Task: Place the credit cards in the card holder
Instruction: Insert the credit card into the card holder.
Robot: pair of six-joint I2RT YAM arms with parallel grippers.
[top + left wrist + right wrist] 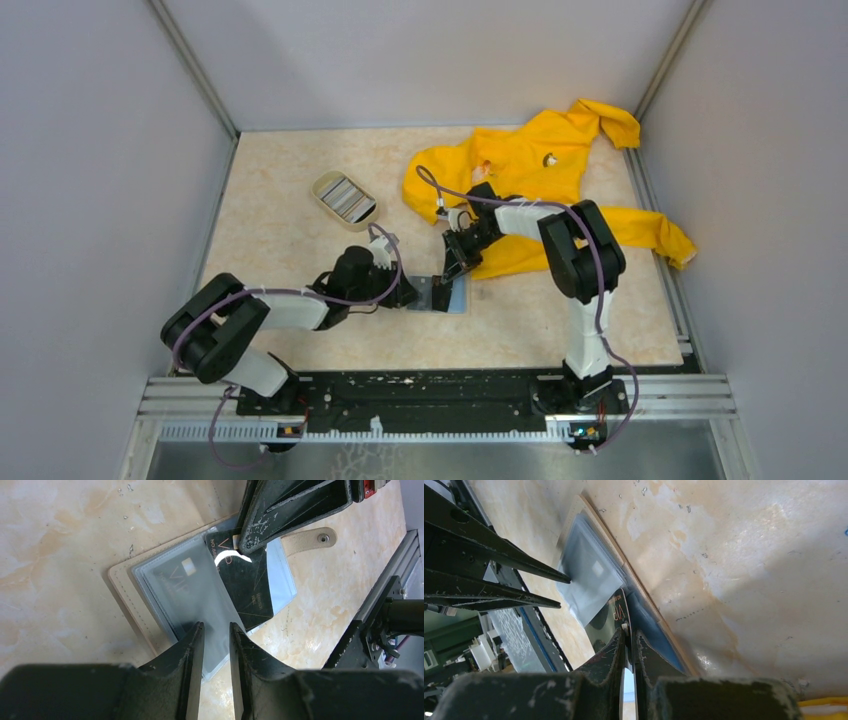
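Observation:
The card holder (443,295) lies open on the table, beige with clear sleeves (210,605). A pale blue-grey card (187,582) with a chip shows inside the top sleeve. My right gripper (447,272) is shut on the dark grey card (247,582) and holds its edge at the sleeve's mouth; the card (620,611) stands between its fingertips (619,640). My left gripper (216,626) is narrowly open, its tips on the sleeve's near edge (581,575). A blue layer (651,630) lies beside the dark card.
A yellow garment (545,170) lies at the back right, just behind the right arm. A beige oval tray (343,198) with grey contents sits at the back left. The holder's strap with a snap (322,538) points toward the black rail (380,605).

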